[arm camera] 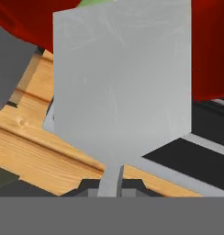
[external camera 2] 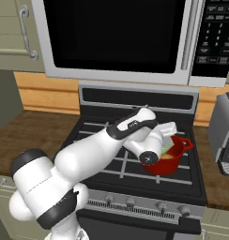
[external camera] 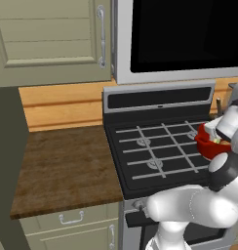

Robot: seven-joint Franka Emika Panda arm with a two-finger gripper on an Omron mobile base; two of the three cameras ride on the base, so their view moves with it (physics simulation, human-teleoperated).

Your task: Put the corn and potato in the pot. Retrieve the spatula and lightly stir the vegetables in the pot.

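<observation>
A: Countertop [external camera: 67, 166] of dark wood lies left of the stove [external camera: 155, 151]; the pot [external camera 2: 169, 159] sits on the stove's right-hand burners, our hand over its rim.

B: And our fingers?

A: Clamped on the spatula [arm camera: 120, 78], we judge: the hand view has its thin handle running down between them and the pale blade spreading straight ahead, long axis in line with our reach.

B: Where's the pot from the blade?

A: Directly beyond it, red wall behind both upper corners. Something yellow-green, likely the corn [external camera 2: 167, 151], shows inside the pot. We cannot make out the potato.
</observation>
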